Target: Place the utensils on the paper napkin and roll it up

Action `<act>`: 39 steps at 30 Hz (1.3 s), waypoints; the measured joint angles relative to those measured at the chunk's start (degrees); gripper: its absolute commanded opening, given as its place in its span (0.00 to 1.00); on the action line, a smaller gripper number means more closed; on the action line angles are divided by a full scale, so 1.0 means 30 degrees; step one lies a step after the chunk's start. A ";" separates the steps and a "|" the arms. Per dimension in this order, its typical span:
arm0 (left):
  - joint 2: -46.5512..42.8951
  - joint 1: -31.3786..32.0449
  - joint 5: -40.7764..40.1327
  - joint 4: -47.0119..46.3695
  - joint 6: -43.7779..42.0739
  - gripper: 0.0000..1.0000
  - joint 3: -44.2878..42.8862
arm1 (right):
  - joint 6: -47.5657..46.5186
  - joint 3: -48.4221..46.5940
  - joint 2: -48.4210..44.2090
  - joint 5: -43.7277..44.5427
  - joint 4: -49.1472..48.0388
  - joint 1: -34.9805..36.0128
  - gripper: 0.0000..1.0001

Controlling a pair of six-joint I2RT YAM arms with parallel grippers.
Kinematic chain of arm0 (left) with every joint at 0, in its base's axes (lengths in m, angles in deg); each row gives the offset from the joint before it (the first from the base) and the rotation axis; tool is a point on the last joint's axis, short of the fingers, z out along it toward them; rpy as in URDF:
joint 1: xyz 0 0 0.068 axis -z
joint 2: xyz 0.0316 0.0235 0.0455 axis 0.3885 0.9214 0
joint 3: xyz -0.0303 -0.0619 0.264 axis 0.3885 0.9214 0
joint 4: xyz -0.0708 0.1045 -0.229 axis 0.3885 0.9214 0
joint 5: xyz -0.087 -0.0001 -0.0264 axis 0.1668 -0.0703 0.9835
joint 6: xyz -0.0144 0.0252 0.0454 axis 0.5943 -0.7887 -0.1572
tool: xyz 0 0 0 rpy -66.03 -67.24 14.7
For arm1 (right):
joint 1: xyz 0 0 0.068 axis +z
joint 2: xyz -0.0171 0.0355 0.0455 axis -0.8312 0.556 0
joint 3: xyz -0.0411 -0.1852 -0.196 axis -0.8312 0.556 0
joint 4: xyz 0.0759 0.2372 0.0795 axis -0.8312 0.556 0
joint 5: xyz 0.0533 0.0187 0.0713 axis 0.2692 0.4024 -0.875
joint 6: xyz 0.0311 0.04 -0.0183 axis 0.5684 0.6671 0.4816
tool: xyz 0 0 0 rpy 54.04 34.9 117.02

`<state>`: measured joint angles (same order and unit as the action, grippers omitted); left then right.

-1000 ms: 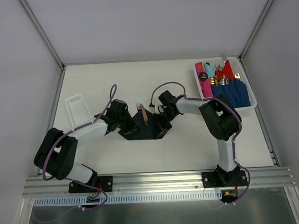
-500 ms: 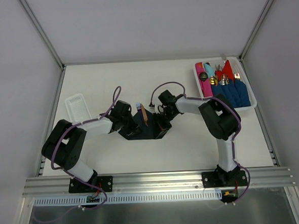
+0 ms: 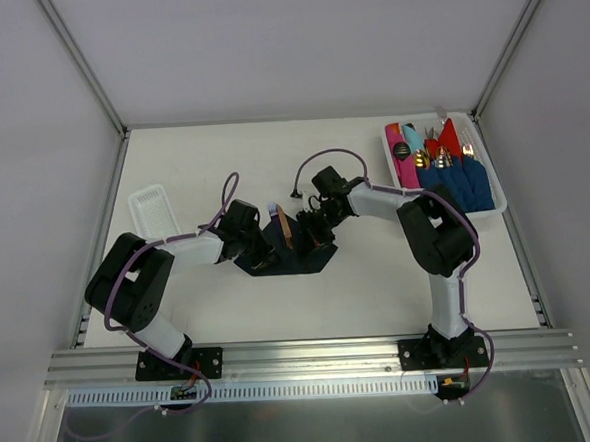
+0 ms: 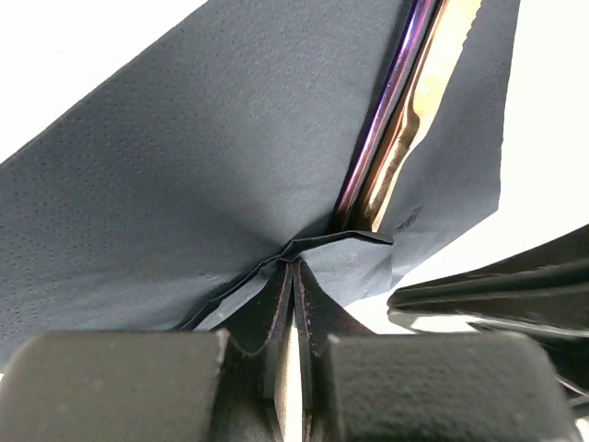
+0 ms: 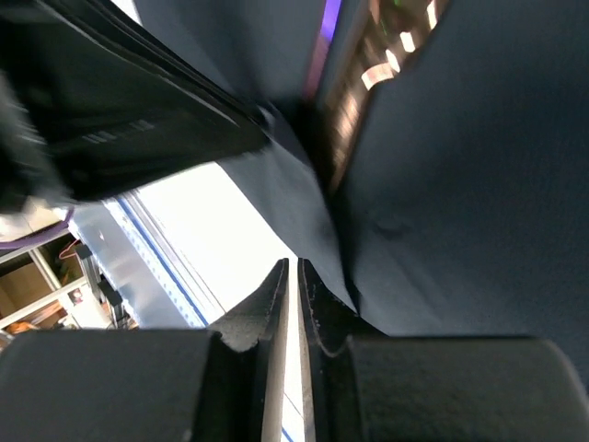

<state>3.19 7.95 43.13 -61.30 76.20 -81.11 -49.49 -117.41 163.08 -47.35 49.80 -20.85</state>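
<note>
White counter (image 3: pixel 380 296) holds the dark paper napkin (image 4: pixel 184 166) in its middle. The left hand (image 4: pixel 293 276) is pinched tight on its corner; the right hand (image 5: pixel 293 272) is nearly closed, but I cannot tell on what. A hard pull could rip the thin paper, and the utensils (image 4: pixel 405 120) could slide off.

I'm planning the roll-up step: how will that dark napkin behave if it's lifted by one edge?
Probably floppy: the paper napkin puckers into creases where the left gripper pinches it. Likely light and easily dragged, though the utensils lying on it may pin it. Thin, so it could tear.
</note>
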 measured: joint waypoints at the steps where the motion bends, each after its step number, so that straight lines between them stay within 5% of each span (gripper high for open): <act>1: 0.0000 0.0000 0.0007 -0.0029 0.0015 0.00 0.0022 | -0.0007 -0.0240 0.0000 -0.0087 -0.0087 -0.0015 0.11; 18: 0.0000 0.0000 0.0036 -0.0270 0.0073 0.01 0.0117 | 0.0000 -0.0750 0.1406 -0.0306 -0.0335 -0.0109 0.10; 31: -0.1064 -0.0007 0.0015 -0.1100 0.0007 0.12 0.0940 | -0.0073 -0.1078 0.1523 0.0328 0.0153 -0.0109 0.09; 39: -0.3439 -0.0007 0.1188 -0.4539 -0.0452 0.12 0.2200 | -0.0109 -0.1268 0.1603 0.0408 0.0415 -0.0109 0.09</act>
<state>-7.13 7.92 46.70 -74.92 74.85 -74.51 -49.81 -121.21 167.89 -46.12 51.05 -21.17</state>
